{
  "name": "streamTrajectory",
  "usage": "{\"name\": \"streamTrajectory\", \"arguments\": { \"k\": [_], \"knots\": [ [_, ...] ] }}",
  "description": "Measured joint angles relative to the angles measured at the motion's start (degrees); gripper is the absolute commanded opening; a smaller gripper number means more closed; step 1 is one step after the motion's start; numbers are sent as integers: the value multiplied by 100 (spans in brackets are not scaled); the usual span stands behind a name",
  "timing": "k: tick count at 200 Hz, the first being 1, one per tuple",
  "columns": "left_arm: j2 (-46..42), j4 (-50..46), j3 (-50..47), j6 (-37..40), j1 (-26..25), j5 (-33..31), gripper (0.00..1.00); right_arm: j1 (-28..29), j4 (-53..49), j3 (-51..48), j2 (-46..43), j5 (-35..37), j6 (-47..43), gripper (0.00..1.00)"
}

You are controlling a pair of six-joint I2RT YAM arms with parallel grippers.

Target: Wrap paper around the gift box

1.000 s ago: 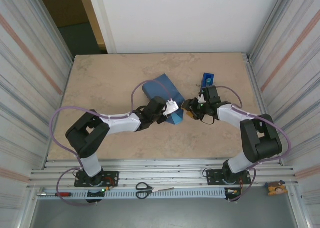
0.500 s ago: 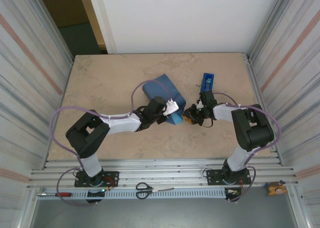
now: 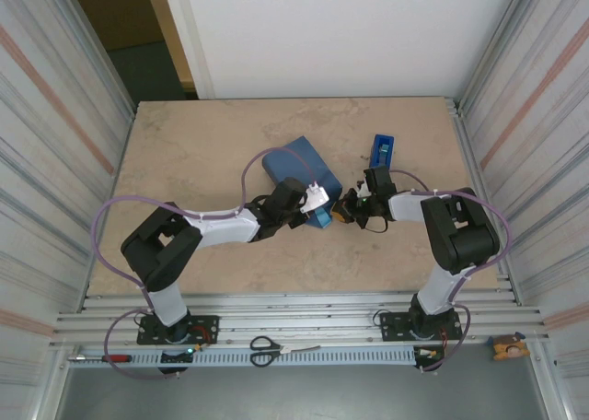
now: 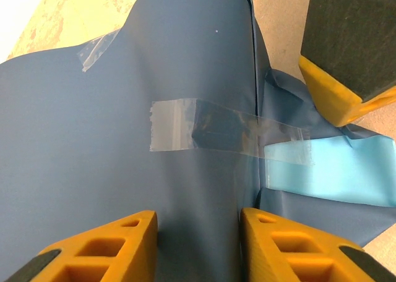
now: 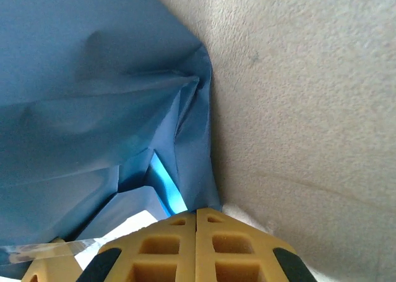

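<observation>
From above: large slate-blue paper sheet [image 3: 293, 165] bundled mid-table on the beige stone-look table [image 3: 202, 144], gift box hidden inside. Left gripper [image 3: 317, 202] at the bundle's near right corner, right gripper [image 3: 346, 208] just right of it. Narrow blue tape dispenser [image 3: 382, 148] farther right.

Left wrist: yellow fingers [image 4: 93, 254] apart, paper filling the gap; clamped or merely straddling, cannot tell. Clear tape strip [image 4: 204, 130] across a seam.

Right wrist: fingers pressed shut at the paper's crumpled corner.
</observation>
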Motion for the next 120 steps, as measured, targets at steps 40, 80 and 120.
{"name": "streamTrajectory", "arguments": {
  "k": [40,80,120],
  "knots": [
    [0,-2,0,0,0,0,39,-17,-44,-4,-267,44,-2,7],
    [0,-2,0,0,0,0,39,-24,-52,-48,-481,127,2,3],
    [-2,-11,2,20,0,0,41,-26,90,-48,-522,109,175,4]
  ]
}}
